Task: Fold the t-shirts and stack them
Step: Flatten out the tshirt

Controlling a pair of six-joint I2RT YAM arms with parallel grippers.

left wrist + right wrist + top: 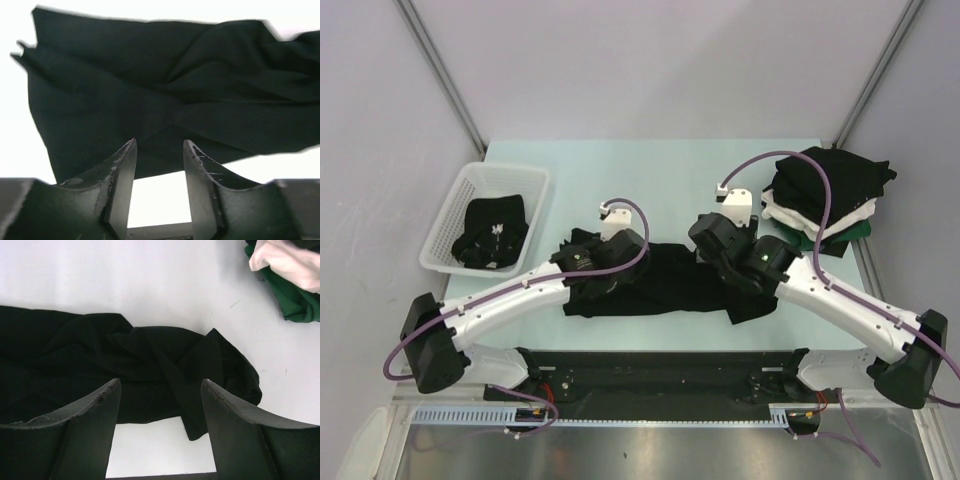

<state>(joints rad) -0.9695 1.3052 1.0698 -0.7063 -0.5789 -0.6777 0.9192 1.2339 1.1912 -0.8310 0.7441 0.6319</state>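
Tabletop point(650, 170): black t-shirt point(150, 85) just ahead of left hand point(159, 142)

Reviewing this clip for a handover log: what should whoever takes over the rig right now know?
Left gripper: fingers apart, nothing held, at the left end of the crumpled black cloth t-shirt.
Right gripper: fingers wide apart, empty, above its right end.
That shirt lies unfolded across the middle of the table.
Done: a stack of folded black, white and green shirts at the right rear.
Left to do: fold and stack the middle shirt, then the dark shirt in the white plastic mesh basket.
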